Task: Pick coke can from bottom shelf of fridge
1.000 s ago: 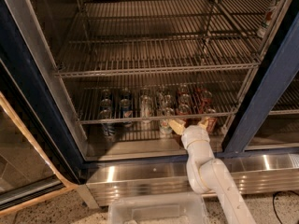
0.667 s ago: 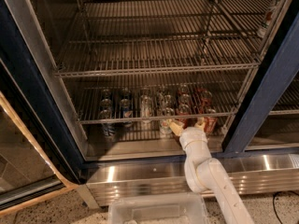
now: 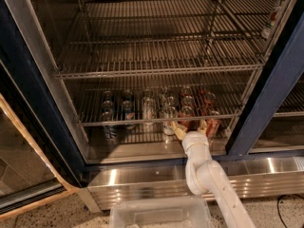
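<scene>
The fridge (image 3: 273, 96) stands open, with grey wire racks inside. Several cans stand on the shiny steel bottom shelf (image 3: 137, 150), seen partly through the lowest rack. Red coke cans stand at the right: one (image 3: 186, 118) right in front of my gripper, another (image 3: 212, 126) just to its right, and more behind. My gripper (image 3: 191, 128) reaches in at shelf level. Its tan fingers (image 3: 179, 132) are spread apart on either side of the near coke can's lower part. I cannot tell whether they touch it.
Blue cans (image 3: 110, 128) stand at the left of the row, and a white-and-green can (image 3: 168, 123) is next to my gripper's left finger. The lowest wire rack (image 3: 142, 120) hangs just above the cans. A clear plastic bin (image 3: 161, 213) sits below on the floor. The glass door (image 3: 28, 175) is open at the left.
My gripper and arm have shifted slightly left, bringing the fingers closer around the near coke can. The cans have not moved.
</scene>
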You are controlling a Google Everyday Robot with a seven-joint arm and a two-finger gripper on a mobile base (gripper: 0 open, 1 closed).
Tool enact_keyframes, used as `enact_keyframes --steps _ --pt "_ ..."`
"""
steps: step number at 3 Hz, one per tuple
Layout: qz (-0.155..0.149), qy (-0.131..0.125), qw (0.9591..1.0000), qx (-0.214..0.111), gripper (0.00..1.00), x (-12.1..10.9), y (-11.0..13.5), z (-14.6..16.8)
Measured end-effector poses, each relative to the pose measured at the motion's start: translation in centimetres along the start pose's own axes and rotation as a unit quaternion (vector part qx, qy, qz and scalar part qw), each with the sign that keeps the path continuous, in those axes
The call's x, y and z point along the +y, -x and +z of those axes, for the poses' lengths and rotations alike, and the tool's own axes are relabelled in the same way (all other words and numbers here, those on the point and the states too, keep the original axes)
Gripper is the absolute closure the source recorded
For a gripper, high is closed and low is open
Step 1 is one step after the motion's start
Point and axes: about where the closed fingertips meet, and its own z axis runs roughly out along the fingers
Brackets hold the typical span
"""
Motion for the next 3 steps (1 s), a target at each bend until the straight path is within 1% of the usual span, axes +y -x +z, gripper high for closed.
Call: enact_keyframes --steps 1,2,3 --pt "0.002 -0.007 1.0 -0.002 0.27 -0.45 -0.04 -0.11" --pt "0.005 -0.009 0.9999 -0.009 0.27 -0.42 0.29 -0.41" --pt "0.005 -0.009 0.9999 -0.009 0.32 -0.41 0.27 -0.42"
